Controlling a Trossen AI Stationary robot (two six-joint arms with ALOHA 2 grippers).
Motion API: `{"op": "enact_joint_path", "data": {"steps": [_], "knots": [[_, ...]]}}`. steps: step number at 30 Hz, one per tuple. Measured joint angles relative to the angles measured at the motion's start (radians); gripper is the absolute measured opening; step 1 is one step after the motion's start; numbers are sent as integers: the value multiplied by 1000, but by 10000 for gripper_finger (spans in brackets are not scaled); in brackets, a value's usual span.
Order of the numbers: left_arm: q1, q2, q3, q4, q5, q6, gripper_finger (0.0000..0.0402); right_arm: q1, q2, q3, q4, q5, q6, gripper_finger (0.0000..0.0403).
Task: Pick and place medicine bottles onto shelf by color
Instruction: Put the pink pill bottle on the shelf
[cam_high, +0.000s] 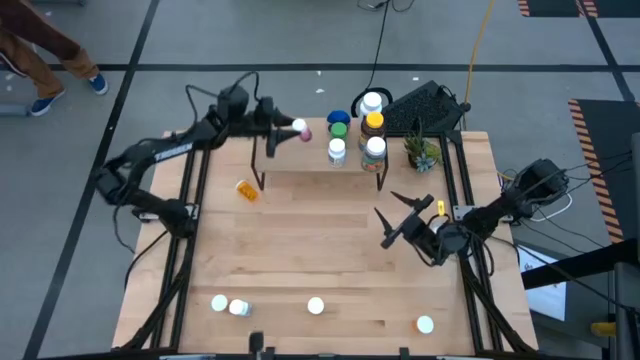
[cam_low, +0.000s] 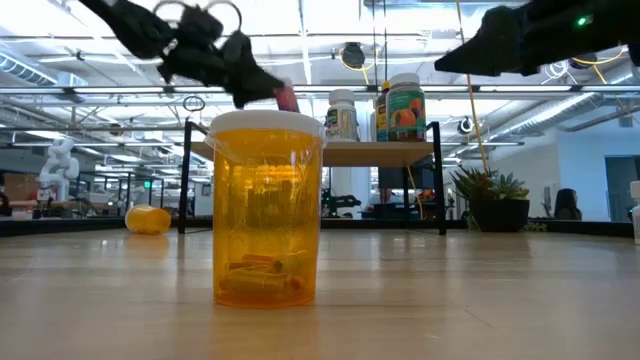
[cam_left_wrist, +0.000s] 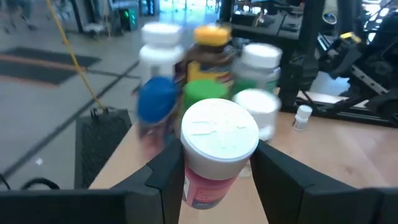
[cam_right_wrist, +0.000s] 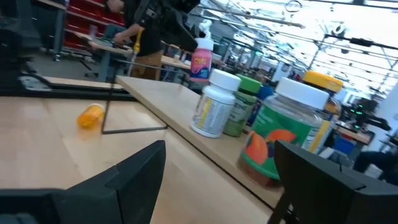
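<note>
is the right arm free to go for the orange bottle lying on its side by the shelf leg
Probably not easily: the right gripper is open and empty, but the orange bottle lies far across the table, nearer the left gripper.

The tabletop (cam_high: 330, 250) is pale wood in jointed strips, smooth with a soft sheen. The shelf (cam_low: 370, 153) is light wood on thin black metal legs. The nearest bottle (cam_low: 265, 215) is glossy translucent orange plastic under a matt white cap.
</note>
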Motion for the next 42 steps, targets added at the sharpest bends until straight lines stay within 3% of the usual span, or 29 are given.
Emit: {"op": "enact_joint_path", "data": {"steps": [4, 8, 15, 26, 34, 37, 42], "knots": [[52, 129, 134, -97, 69, 52, 165, -38, 1, -10, -2, -1, 9, 293], [74, 232, 300, -299, 98, 158, 165, -64, 1, -11, -20, 0, 9, 293], [88, 325, 486, -528, 137, 355, 165, -101, 1, -11, -42, 0, 9, 293], [86, 425, 515, -499, 133, 403, 166, -138, 1, -11, -57, -2, 35, 293], [89, 428, 515, -490, 104, 384, 168, -145, 1, -11, -57, -2, 35, 293], [84, 428, 515, -487, 72, 380, 183, -145, 1, -11, -58, -2, 35, 293], [74, 431, 514, -495, 29, 368, 243, -145, 1, -11, -57, -1, 35, 293]]}}
